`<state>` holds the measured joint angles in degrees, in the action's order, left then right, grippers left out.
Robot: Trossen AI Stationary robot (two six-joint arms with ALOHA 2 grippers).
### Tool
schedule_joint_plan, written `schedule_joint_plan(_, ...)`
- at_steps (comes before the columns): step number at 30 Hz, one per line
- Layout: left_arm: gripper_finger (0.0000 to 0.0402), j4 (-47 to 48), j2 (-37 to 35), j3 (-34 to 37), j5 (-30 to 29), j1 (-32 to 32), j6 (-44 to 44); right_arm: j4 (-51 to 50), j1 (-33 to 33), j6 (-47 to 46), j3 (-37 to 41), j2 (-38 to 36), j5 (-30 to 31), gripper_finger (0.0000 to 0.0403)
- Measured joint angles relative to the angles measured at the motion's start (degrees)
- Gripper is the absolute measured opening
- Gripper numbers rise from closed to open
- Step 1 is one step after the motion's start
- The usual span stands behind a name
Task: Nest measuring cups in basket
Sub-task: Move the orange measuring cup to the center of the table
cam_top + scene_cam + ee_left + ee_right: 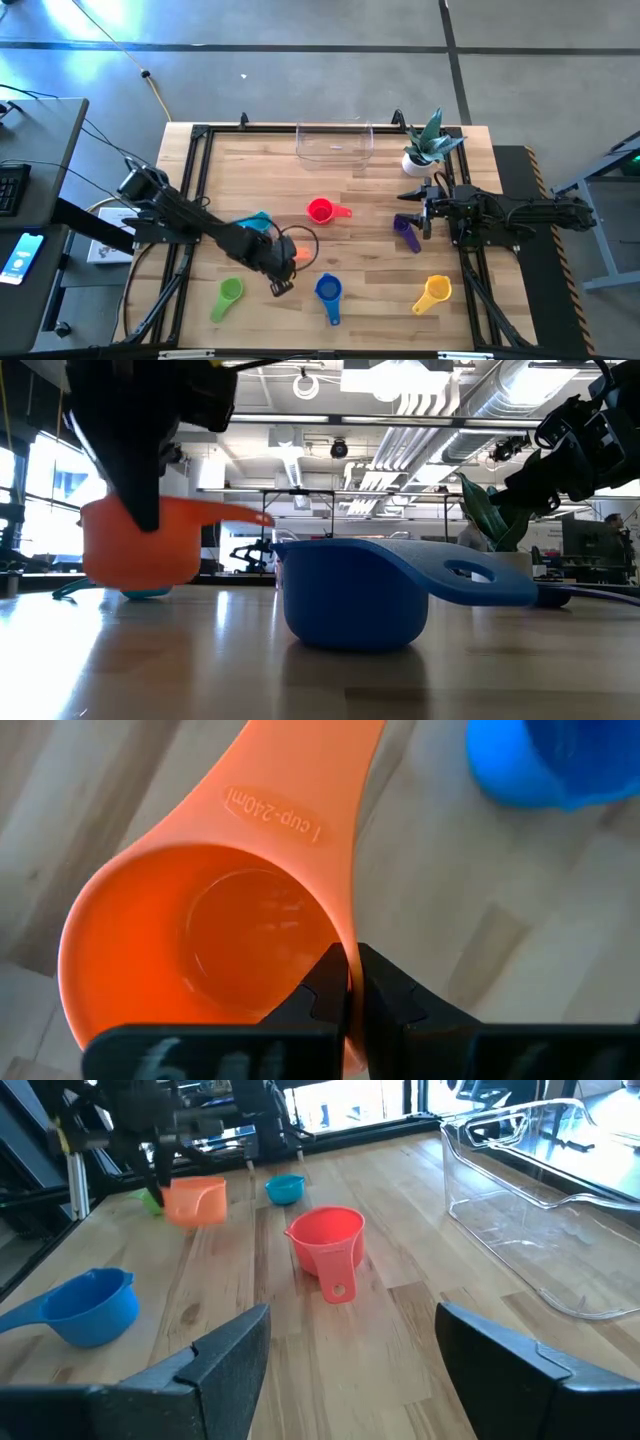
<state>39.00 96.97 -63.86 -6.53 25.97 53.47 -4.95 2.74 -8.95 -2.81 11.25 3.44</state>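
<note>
From overhead my left arm covers most of the orange cup point(292, 253), so only a sliver of it shows beside the wrist, and the teal cup point(259, 220) is half hidden behind the same arm. The purple cup point(407, 231) lies just beside my right gripper point(424, 210) and is hard to make out against its dark fingers. My left gripper point(351, 982) is clamped on the orange cup's rim, one finger inside the bowl and one outside; the arm reaches diagonally across the table toward the near edge, just beside the blue cup point(328, 289). My right gripper hangs with fingers spread wide, holding nothing, facing the red cup point(328, 1240). The basket point(334, 142) sits at the far edge, holding no cups; green cup point(229, 293) and yellow cup point(435, 291) lie near the front.
</note>
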Motion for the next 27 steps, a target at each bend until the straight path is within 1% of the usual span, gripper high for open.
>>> schedule_joint_plan(6, 0.0006, 0.0, 3.5, -0.1, 1.4, 0.5, -0.2, 0.0, 0.0, 0.0, 0.0, 0.0, 0.0, 0.0275)
schedule_joint_plan(17, 0.0009, 0.0, 3.9, -0.1, 1.8, 0.3, -0.2, 0.0, 0.0, 0.0, 0.0, 0.0, 0.0, 0.0275)
schedule_joint_plan(21, 0.0023, -0.4, 4.1, 0.1, 2.3, 0.3, -2.0, 0.0, 0.0, 0.0, 0.0, 0.0, 0.0, 0.0275)
schedule_joint_plan(24, 0.0040, -2.6, 4.1, 0.1, 4.2, 0.3, -4.8, 0.0, 0.0, 0.0, 0.0, 0.0, 0.0, 0.0275)
schedule_joint_plan(27, 0.0057, -4.4, 4.1, 0.1, 4.7, 0.2, -5.1, 0.0, 0.0, 0.0, 0.0, 0.0, 0.0, 0.0275)
